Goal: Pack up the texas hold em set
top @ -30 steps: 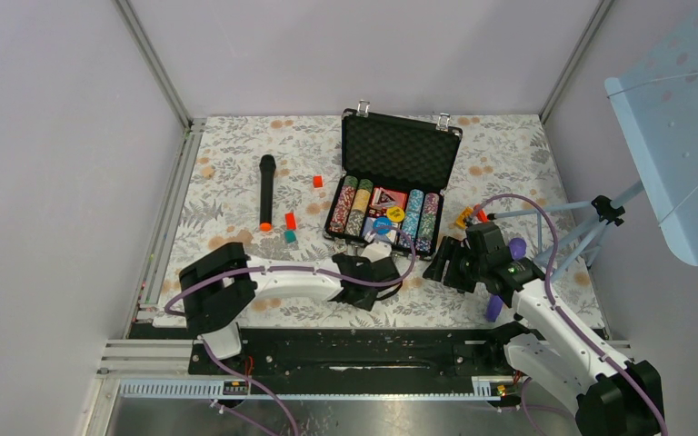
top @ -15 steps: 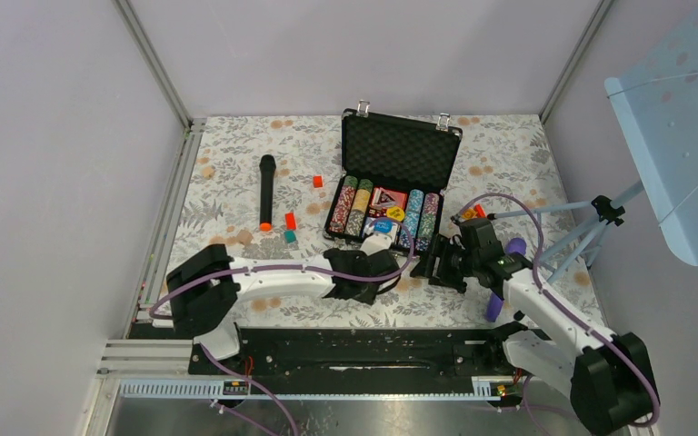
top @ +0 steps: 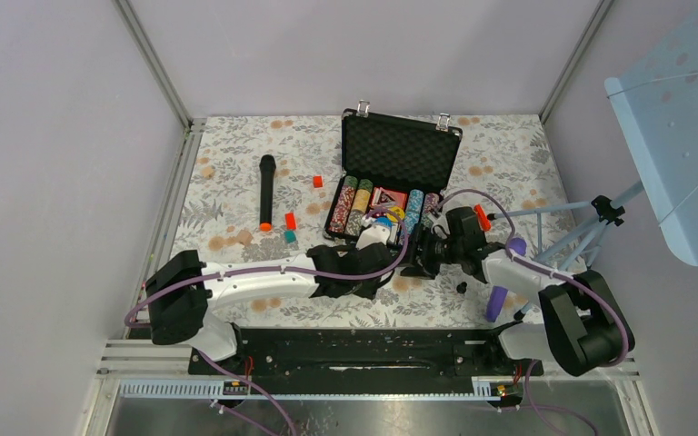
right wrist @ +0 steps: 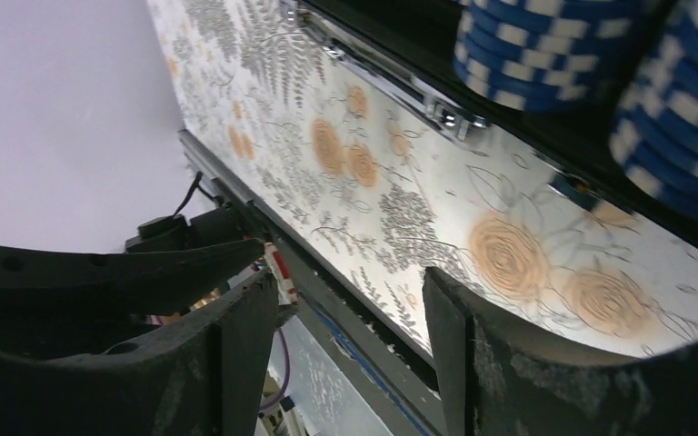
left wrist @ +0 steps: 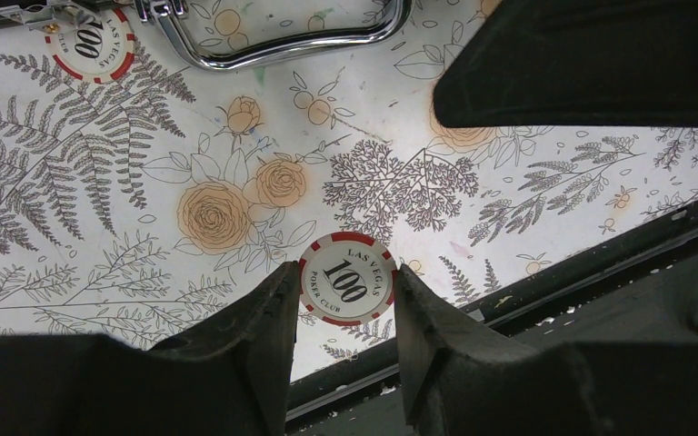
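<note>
Briefcase point(top: 400, 150) lid up, chip rows point(top: 356, 205) mostly filled | my left gripper point(left wrist: 344, 304) pinches a 100 chip point(left wrist: 347, 277) | right gripper point(right wrist: 350, 309) spread, empty | todo: another loose chip point(left wrist: 89, 41), closing lid

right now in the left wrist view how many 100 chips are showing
2. One 100 chip is clamped in the left gripper; the other 100 chip lies on the floral cloth, top-left corner. More may be out of frame.
</note>
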Tool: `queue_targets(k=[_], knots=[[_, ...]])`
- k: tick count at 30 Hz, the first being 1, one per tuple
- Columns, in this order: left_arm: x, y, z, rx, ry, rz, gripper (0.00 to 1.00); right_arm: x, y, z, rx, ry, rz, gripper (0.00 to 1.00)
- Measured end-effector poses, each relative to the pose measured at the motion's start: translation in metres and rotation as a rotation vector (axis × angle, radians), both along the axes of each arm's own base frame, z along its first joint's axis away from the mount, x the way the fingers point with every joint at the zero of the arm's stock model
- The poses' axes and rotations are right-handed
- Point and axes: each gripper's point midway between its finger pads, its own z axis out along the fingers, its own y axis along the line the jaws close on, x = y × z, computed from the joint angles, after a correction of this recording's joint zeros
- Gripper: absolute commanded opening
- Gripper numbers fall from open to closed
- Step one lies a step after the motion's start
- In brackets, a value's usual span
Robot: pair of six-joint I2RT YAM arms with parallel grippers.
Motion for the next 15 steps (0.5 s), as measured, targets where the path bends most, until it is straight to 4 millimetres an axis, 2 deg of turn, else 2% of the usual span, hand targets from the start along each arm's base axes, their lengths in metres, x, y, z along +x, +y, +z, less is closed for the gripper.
queue_targets(k=[6,15], knots=[[-0.001,0.0,0.0,0.0,0.003,-0.009,0.28,-0.001,0.022,0.01,0.085,-0.018,0.055,0.65],[-0.001,0.0,0.0,0.0,0.003,-0.013,0.28,-0.019,0.051,0.002,0.131,0.03,0.144,0.63]])
